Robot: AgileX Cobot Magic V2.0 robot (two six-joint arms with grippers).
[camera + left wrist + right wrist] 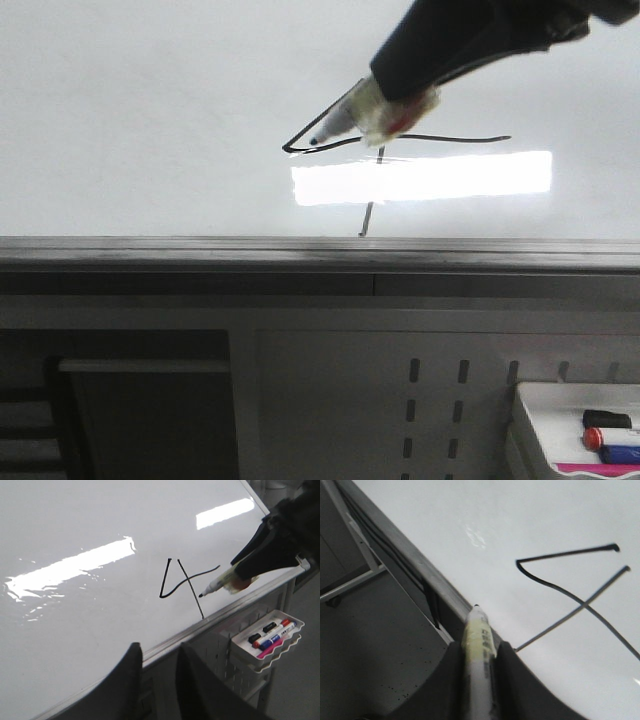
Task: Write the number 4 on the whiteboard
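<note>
The whiteboard (150, 110) fills the upper half of the front view; it also shows in the left wrist view (75, 525) and the right wrist view (545, 515). The number 4 (172, 582) is drawn on it in thin black lines; it shows in the front view (450, 139) and the right wrist view (560, 585). My right gripper (480, 652) is shut on a white marker (479, 640). The marker (345, 120) is uncapped, its tip (201, 595) beside the 4, lifted off the board. My left gripper (161, 655) is open and empty over the board's lower edge.
The board's grey metal lower edge (300, 255) runs across the front view. A small white tray (270, 642) with several markers hangs below it at the right (575, 430). A perforated grey panel (430, 400) lies under the board.
</note>
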